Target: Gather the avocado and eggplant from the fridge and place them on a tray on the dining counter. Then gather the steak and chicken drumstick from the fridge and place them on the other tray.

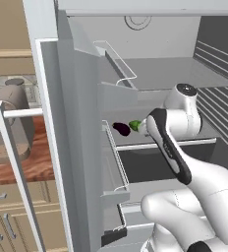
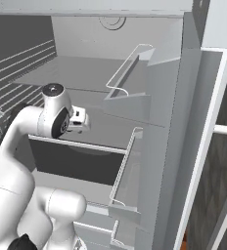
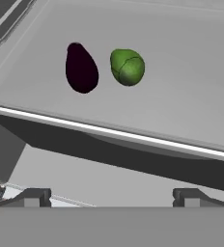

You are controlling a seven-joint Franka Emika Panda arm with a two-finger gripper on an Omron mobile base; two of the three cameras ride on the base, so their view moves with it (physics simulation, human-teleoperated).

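A white robot arm reaches into an open fridge (image 1: pixel 76 147), its gripper (image 3: pixel 109 195) hovering over the front edge of a grey shelf (image 3: pixel 181 101). The two finger tips (image 3: pixel 34 197) stand wide apart at the bottom of the hand view, with nothing between them. On the shelf, further in than the fingers, lie two small things side by side: a dark purple eggplant (image 3: pixel 81 67) and a green avocado (image 3: pixel 127 66). In the hand view the eggplant is on the left and the avocado just beside it on the right, close but apparently not touching; both sit well beyond the shelf's pale front lip. The eggplant is an elongated teardrop, its long axis pointing roughly away from the hand, narrow end at the far side. The avocado is rounder, with no clear long axis from here. Both lie ahead of the gap between the fingers, the avocado nearly in line with its middle. In the left base view the pair shows just left of the hand, near the door side of the shelf. Probably the hand must travel forward and lower before closing on either.
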